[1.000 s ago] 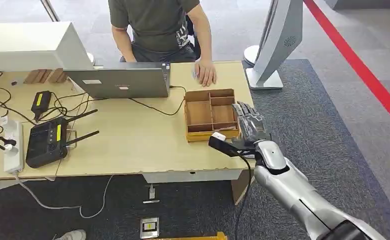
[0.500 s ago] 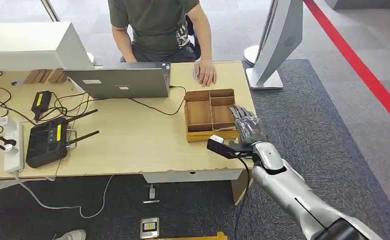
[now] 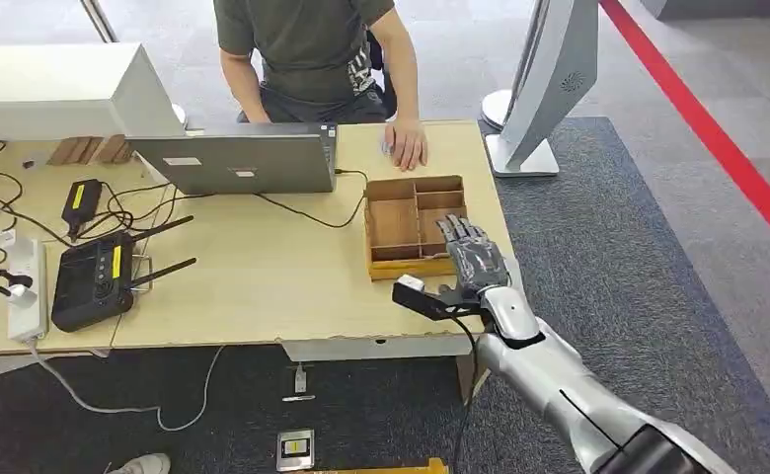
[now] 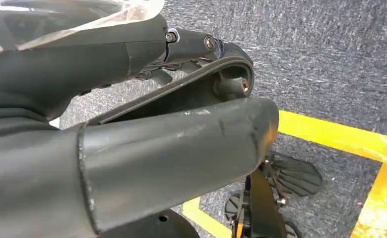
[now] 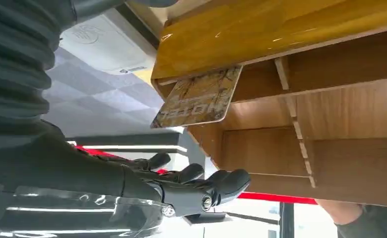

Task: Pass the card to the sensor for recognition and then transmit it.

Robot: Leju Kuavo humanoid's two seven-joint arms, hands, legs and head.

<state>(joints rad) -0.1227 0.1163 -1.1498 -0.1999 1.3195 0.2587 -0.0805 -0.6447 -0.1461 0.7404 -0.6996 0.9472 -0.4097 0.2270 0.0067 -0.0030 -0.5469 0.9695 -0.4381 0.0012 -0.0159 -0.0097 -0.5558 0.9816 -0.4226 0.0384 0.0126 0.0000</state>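
While your right hand (image 3: 477, 262) hovers with fingers (image 5: 201, 181) released beside the partitioned wooden tray (image 3: 413, 225), a glossy rectangular card (image 5: 197, 98) leans against its rim.

Laptop (image 3: 238, 163) — power strip (image 3: 26, 291)

Bright, even indoor light; soft shadows; glare and near blur in wrist views.

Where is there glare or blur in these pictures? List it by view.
Head view: even light, sharp. Right wrist view: bright sheen on the yellow-brown wooden divided box, blown-out white behind the dark fingers; the patterned card stays readable. Left wrist view: near dark parts soft, glare on clear plastic.
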